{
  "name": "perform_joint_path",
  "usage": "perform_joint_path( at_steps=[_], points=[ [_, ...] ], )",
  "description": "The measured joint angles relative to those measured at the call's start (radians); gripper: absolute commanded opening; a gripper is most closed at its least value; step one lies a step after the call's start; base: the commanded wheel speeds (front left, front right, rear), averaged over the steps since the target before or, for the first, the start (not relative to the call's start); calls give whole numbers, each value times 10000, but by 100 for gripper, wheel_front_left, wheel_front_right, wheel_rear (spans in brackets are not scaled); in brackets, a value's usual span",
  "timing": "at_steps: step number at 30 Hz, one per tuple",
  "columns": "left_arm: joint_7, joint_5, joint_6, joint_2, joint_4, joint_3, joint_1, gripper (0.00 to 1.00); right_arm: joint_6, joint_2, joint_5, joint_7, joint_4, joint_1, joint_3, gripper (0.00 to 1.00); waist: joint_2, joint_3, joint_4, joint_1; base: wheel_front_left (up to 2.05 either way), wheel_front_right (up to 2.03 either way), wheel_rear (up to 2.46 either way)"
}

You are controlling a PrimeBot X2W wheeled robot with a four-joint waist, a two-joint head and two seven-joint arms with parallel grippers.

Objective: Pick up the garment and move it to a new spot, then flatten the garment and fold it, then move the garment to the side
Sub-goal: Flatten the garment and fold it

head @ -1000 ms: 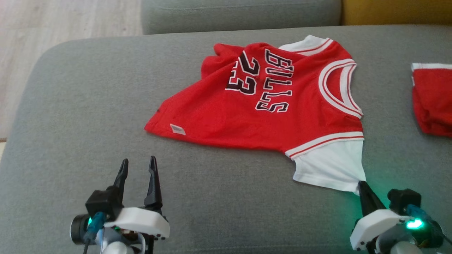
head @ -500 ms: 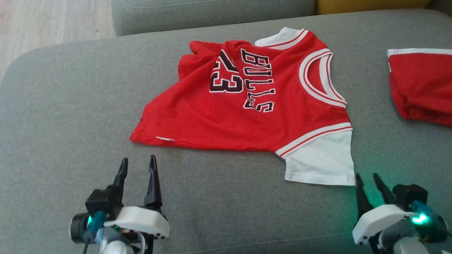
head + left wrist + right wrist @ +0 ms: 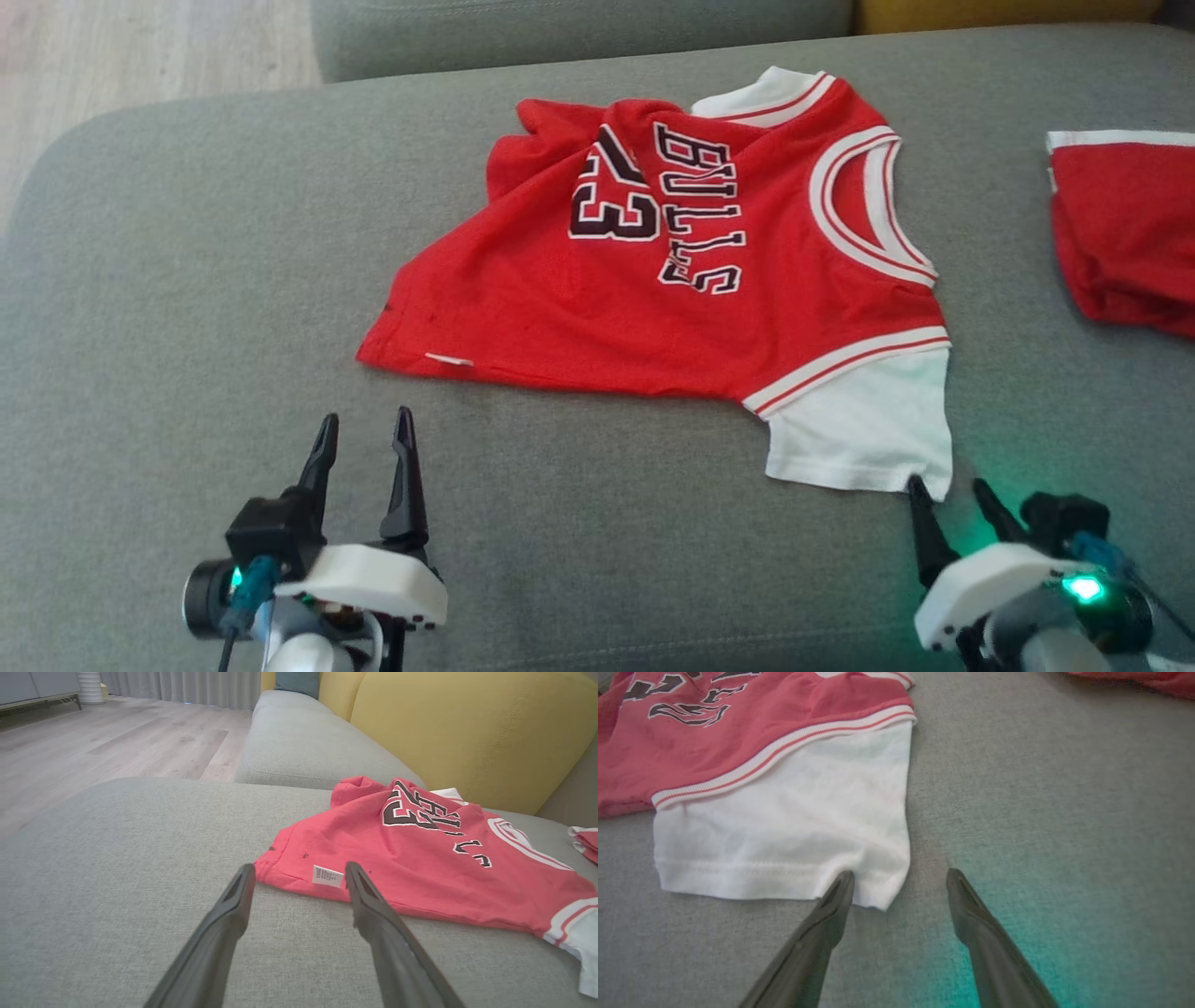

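A broad grey sofa cushion [image 3: 187, 280] takes up most of the head view. Its rounded corner curves away at the upper left of the frame, where pale wood floor [image 3: 140, 47] begins. A second grey seat cushion [image 3: 560, 28] lies along the top edge. In the left wrist view a yellow backrest [image 3: 467, 728] rises at the upper right, with grey curtains [image 3: 187, 686] at the far end of the floor.

The red jersey [image 3: 653, 299] lies spread on the cushion in the centre and upper right of the head view. Its far hem corner is bunched up and its lettering runs sideways. Its white sleeve [image 3: 864, 429] points toward the lower right. A small white label [image 3: 327, 876] sits at the near hem. Another red garment [image 3: 1130, 233] lies apart from it at the right edge of the frame.

The left claw [image 3: 366, 429] sits at the lower left, spread wide and holding nothing. Its tips are short of the jersey's hem, with bare cushion between. The right claw [image 3: 948, 493] at the lower right is also spread wide and empty. In the right wrist view one finger [image 3: 840, 891] overlaps the sleeve's hem corner, though whether it touches cannot be told, and the other finger stands over bare fabric lit by a green glow.

Open cushion runs across the left half and along the bottom of the head view.
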Motion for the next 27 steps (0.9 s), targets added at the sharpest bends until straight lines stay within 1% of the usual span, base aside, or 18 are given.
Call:
perform_joint_path(
  at_steps=[5, 6, 7, 8, 10, 11, 14, 18, 21, 23, 27],
  points=[
    [0, 0, 0, 0, 0, 17, -33, 100, 0, -2, 173, -107, 761, -644, 98, 100, 0, 61, 207, 0, 0, 0, 0],
    [0, 0, 0, 0, 0, 19, -34, 100, 0, -4, 173, -128, 899, -738, 115, 83, 0, 68, 247, 0, 0, 0, 0],
    [0, 0, 0, 0, 0, 21, -34, 100, 0, -8, 194, -146, 1018, -821, 130, 53, 0, 74, 279, 0, 0, 0, 0],
    [0, 0, 0, 0, 0, 21, -35, 100, 0, -10, 240, -213, 1112, -874, 138, 40, 0, 78, 309, 0, 0, 0, 0],
    [0, 0, 0, 0, 0, 29, -36, 100, 0, -10, 288, -259, 1310, -1004, 151, 18, 0, 80, 349, 0, 0, 0, 0],
    [0, 0, 0, 0, 0, 31, -37, 100, 0, -10, 303, -270, 1383, -1064, 157, 0, 0, 78, 355, 0, 0, 0, 0],
    [0, 0, 4, 0, 0, 48, -37, 100, 0, -6, 313, -362, 1561, -1194, 92, 0, 0, 75, 337, 0, 0, 0, 0],
    [0, -4, -2, 0, 65, 81, -41, 100, 0, 2, -184, -443, 1406, -1191, -573, 0, 0, 97, 208, 0, 0, 0, 0],
    [0, -79, -61, 0, 341, 79, -88, 100, 0, 2, -644, -407, 924, -1162, -1141, 0, 0, 138, 96, 1, 0, 0, 0],
    [0, -397, -94, 0, 506, 81, -210, 100, 0, 2, -890, -268, 487, -1154, -1434, 0, 0, 195, 10, 1, 0, 0, 0],
    [21, -928, -190, -2, 988, 15, -525, 100, 0, 2, -1110, 48, -288, -1012, -1647, 0, 0, 333, -140, 1, 0, 0, 0]
  ],
)
